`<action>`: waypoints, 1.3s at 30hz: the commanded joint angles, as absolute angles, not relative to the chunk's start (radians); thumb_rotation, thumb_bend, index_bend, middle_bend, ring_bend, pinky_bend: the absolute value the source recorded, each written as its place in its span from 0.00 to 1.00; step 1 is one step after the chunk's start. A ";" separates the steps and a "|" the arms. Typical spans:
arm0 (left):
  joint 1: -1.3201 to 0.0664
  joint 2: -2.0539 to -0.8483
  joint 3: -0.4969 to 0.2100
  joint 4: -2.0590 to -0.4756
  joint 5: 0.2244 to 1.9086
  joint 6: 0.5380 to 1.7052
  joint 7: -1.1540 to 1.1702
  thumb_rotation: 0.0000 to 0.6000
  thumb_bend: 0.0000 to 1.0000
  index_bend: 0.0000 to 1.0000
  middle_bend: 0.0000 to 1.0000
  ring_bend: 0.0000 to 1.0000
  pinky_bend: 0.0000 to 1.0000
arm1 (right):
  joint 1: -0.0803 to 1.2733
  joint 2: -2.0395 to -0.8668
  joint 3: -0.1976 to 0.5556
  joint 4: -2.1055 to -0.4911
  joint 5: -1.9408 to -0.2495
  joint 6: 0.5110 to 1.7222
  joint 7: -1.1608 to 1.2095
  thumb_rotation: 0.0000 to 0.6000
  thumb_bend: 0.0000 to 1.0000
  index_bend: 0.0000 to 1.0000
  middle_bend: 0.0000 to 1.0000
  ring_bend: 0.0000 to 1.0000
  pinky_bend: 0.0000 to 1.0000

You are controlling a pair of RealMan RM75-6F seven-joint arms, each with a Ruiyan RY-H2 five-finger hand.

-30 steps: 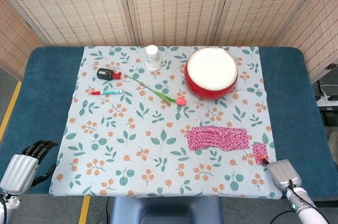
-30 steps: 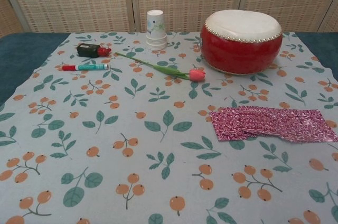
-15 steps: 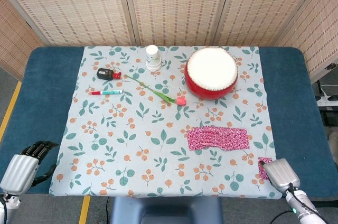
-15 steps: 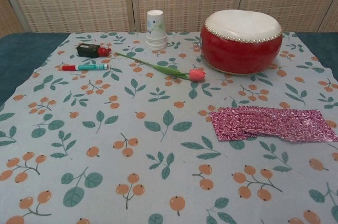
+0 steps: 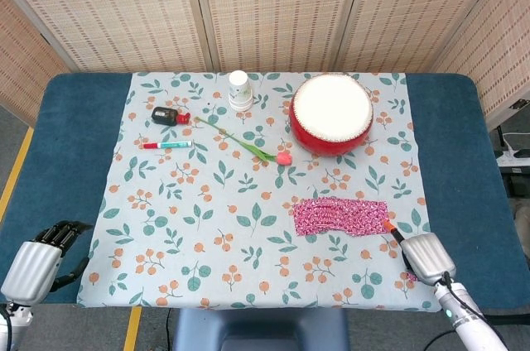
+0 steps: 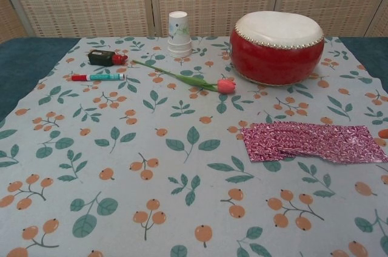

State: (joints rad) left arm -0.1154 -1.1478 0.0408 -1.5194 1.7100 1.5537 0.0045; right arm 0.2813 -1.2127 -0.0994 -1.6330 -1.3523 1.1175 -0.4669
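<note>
The robot's right hand (image 5: 426,257) hovered just beside the pink packets (image 5: 341,216), an orange-tipped finger nearing them, its grip impossible to judge, apparently mid-reach; next, it seemingly needed a careful pinch.

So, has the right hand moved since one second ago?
Yes. In the head view the right hand has shifted left and up, toward the pink foil strip.
</note>
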 commanded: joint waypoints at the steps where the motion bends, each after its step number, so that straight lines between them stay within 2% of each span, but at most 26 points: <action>1: -0.115 -1.147 0.041 -1.520 1.711 1.554 0.004 1.00 0.33 0.25 0.28 0.25 0.44 | 0.300 -1.228 -0.079 -1.627 -1.303 1.079 -0.493 1.00 0.76 0.08 0.73 0.77 0.69; 12: -0.116 -1.148 0.041 -1.518 1.709 1.552 0.003 1.00 0.33 0.25 0.29 0.25 0.44 | 0.347 -1.246 -0.053 -1.631 -1.158 0.994 -0.585 1.00 0.76 0.09 0.73 0.77 0.69; 26: -0.117 -1.149 0.040 -1.518 1.709 1.552 0.008 1.00 0.33 0.25 0.29 0.25 0.44 | 0.395 -1.269 -0.045 -1.609 -1.058 0.935 -0.611 1.00 0.76 0.10 0.73 0.77 0.69; 39: -0.115 -1.149 0.042 -1.516 1.713 1.558 0.007 1.00 0.33 0.25 0.29 0.25 0.44 | 0.415 -1.278 -0.060 -1.594 -0.998 0.943 -0.644 1.00 0.76 0.12 0.73 0.77 0.69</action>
State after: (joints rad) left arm -0.1149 -1.1490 0.0416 -1.5165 1.7129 1.5578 0.0067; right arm 0.4142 -1.2791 -0.0576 -1.5958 -1.0048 0.9399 -0.6388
